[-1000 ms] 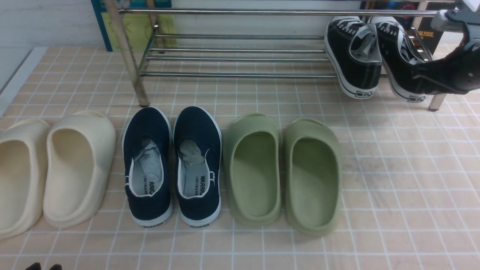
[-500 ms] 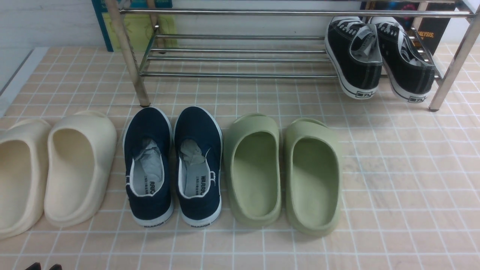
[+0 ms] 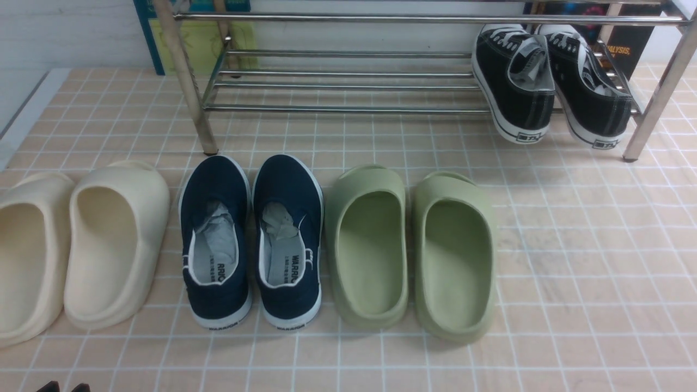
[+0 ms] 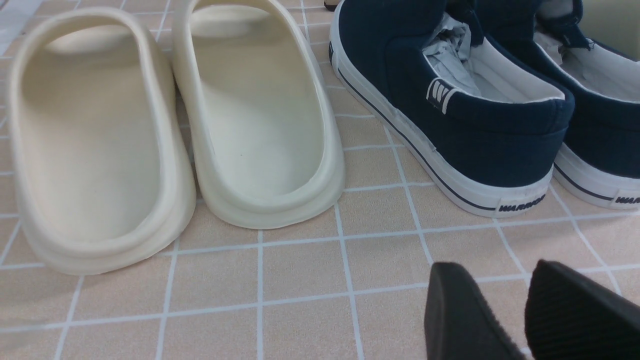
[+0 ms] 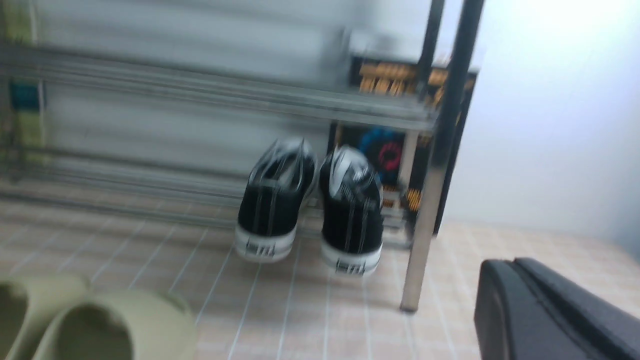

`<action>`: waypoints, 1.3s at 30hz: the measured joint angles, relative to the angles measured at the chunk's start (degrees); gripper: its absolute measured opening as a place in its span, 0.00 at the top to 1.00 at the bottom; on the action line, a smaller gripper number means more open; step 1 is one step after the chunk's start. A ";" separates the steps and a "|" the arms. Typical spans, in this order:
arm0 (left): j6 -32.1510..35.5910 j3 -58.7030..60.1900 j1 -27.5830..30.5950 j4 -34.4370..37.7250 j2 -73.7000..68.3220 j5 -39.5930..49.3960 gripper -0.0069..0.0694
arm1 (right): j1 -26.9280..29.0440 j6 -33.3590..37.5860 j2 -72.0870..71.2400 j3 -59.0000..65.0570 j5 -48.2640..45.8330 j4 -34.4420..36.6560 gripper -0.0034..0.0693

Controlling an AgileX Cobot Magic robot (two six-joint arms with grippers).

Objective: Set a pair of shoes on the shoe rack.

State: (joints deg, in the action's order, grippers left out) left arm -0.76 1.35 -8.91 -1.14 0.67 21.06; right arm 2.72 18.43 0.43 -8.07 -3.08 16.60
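The two black sneakers (image 3: pixel 517 92) sit side by side at the right end of the shoe rack (image 3: pixel 348 109), on its lower bars, toes toward the wall and heels hanging over the front bar. The left claw (image 4: pixel 500 282) holds nothing, its fingers a little apart over the tiled floor (image 4: pixel 300 280) near the navy slip-ons (image 4: pixel 450 100). Only one finger of the right claw (image 5: pixel 545 310) shows, so I cannot tell its opening.

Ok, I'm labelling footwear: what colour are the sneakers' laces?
White; the laces on the black sneakers show best in the front view.
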 joint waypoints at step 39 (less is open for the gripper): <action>0.00 0.00 0.00 -0.10 0.06 0.06 0.60 | 0.05 -0.08 -0.97 9.42 -4.88 -12.96 0.92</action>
State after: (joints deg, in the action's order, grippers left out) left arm -0.76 1.35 -8.91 -1.24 0.73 21.12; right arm 2.77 18.34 -0.54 1.35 -7.96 3.64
